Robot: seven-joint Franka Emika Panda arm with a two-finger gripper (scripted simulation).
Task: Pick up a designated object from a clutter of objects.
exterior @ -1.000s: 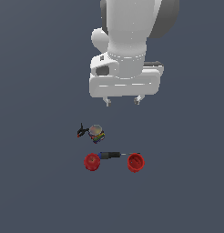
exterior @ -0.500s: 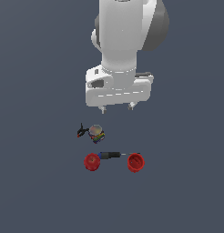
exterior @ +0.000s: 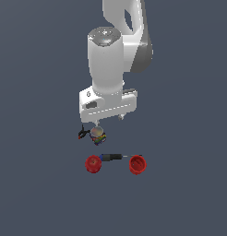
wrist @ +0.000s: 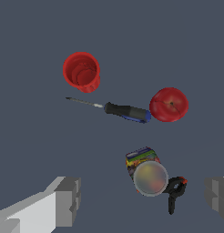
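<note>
The small can (exterior: 99, 135) with a grey metallic top and multicoloured label stands on the dark floor, also in the wrist view (wrist: 147, 173). My gripper (exterior: 108, 121) is open and empty, hovering well above the can, a little toward the exterior view's right. In the wrist view one finger (wrist: 68, 201) stands well to one side of the can and the other finger (wrist: 218, 199) shows at the frame edge, with the can between them.
A tiny black-and-red clamp (exterior: 83, 133) (wrist: 175, 192) lies beside the can. A black-handled screwdriver (exterior: 113, 157) (wrist: 123, 111) lies between a red apple-like ball (exterior: 92, 163) (wrist: 169, 104) and a red cup (exterior: 137, 164) (wrist: 81, 71).
The arm has swung toward the exterior view's left and come down, so the open gripper now hangs nearer the can but still well above it. The objects have not moved.
</note>
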